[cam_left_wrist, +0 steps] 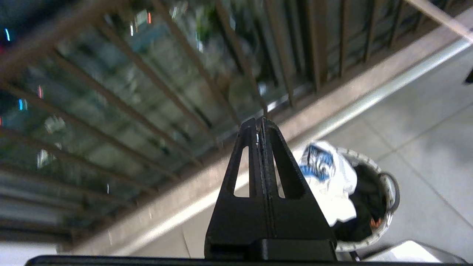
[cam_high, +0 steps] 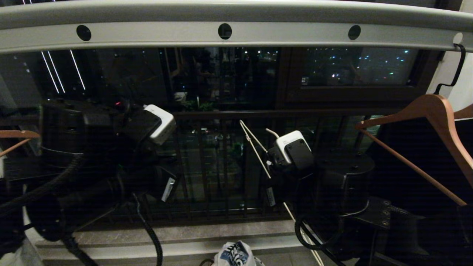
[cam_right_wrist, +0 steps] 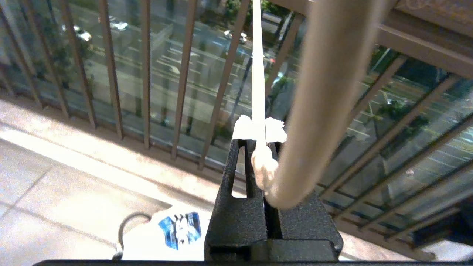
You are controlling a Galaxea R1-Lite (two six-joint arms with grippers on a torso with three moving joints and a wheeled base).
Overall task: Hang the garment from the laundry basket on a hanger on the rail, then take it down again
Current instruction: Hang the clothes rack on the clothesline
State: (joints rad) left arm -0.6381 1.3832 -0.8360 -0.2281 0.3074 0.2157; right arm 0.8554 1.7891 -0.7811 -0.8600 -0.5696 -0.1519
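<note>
Right hand [cam_right_wrist: 258,147] is clamped on the hanger [cam_high: 255,147] wire, raised under the rail [cam_high: 236,35], with open air between them. Left hand [cam_left_wrist: 260,127] is pinched closed, empty, clear of the balcony bars [cam_left_wrist: 207,74]. All three views show the garment [cam_left_wrist: 329,181] draped in the laundry basket [cam_left_wrist: 386,221], on the floor below both hands.

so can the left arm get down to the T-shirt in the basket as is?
Probably yes. The left gripper is shut and empty above the T-shirt, which lies on top of the laundry basket with nothing between them. It must open first.
</note>
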